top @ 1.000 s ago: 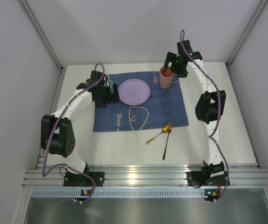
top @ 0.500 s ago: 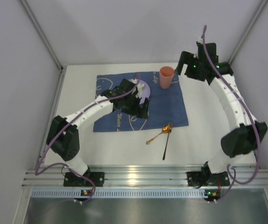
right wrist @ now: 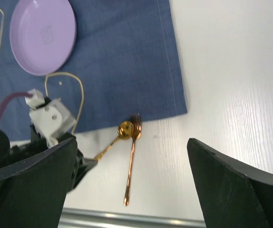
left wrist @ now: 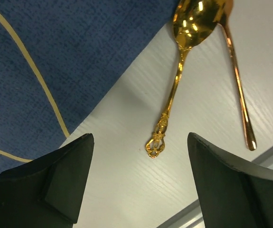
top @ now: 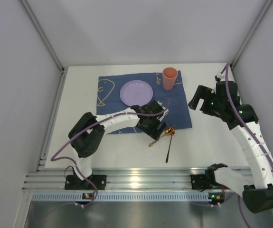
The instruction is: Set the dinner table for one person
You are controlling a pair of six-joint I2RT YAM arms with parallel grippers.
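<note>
On the white dinner table [top: 212, 137] lies a dark blue placemat [top: 179, 109] with a lilac plate [top: 136, 92] and an orange cup [top: 169, 78] on it. A gold spoon [top: 161, 137] and a copper fork [top: 169, 146] lie just off the mat's near edge, bowl and tines touching. In the left wrist view the spoon [left wrist: 174, 85] and fork [left wrist: 238, 90] lie ahead of my open left gripper [left wrist: 141, 183], close above the table. My right gripper [right wrist: 131, 190] is open and empty, high up to the right of the mat.
A ribbed aluminium rail [top: 145, 180] runs along the near edge. Grey walls enclose the table on three sides. In the right wrist view my left arm's wrist [right wrist: 51, 118] with its purple cable sits over the mat's near edge beside the spoon [right wrist: 112, 140].
My left gripper has swung from beside the plate across the mat down to the spoon. My right arm has left the cup and pulled back to the right side.
</note>
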